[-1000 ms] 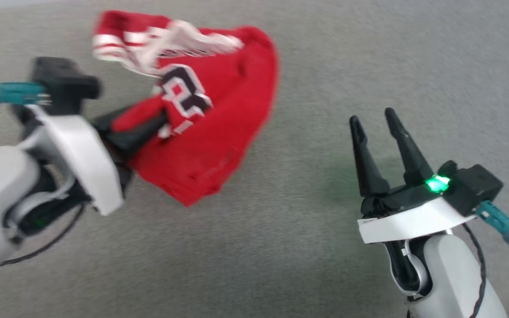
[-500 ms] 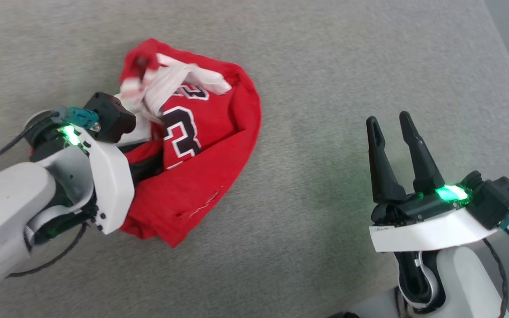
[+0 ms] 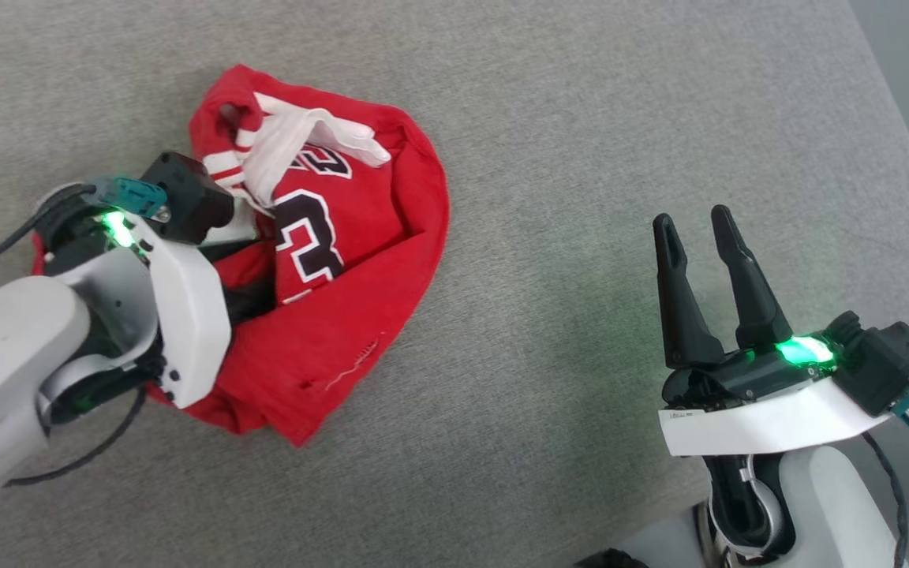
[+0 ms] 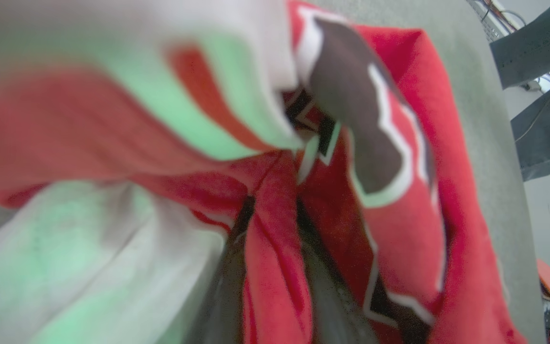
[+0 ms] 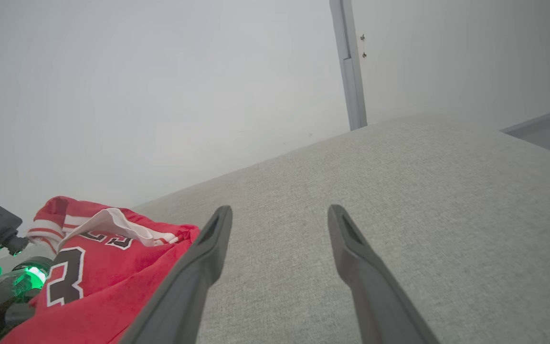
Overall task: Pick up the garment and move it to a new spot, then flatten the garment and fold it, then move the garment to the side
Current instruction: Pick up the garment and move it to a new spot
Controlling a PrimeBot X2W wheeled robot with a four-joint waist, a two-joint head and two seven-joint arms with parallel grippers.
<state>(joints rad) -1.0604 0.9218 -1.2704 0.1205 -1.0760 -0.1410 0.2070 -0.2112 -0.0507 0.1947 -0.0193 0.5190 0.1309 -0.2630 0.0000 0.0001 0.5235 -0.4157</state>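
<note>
My left gripper (image 4: 275,239) is sunk into the shirt (image 3: 360,300). A ridge of red cloth runs between its jaws, which stand a little apart. Whether they pinch that ridge or only straddle it, I cannot tell. The shirt sits in a crumpled heap on the grey surface (image 3: 549,442), left of the middle. One white sleeve is flopped over the black-and-white lettering and part of the heap lies under my wrist. I judge the move to the new spot to be about finished, so the job in hand is a clean let-go. I want the jaws wide enough that no fold catches. Then I draw back along my fingers' own line, low and slow, so the cloth slides off rather than lifting with me. My right gripper (image 3: 691,217) hangs well apart to the right with its jaws wide and empty, pointing across bare surface. It is free to reach for the far hem once flattening begins.
</note>
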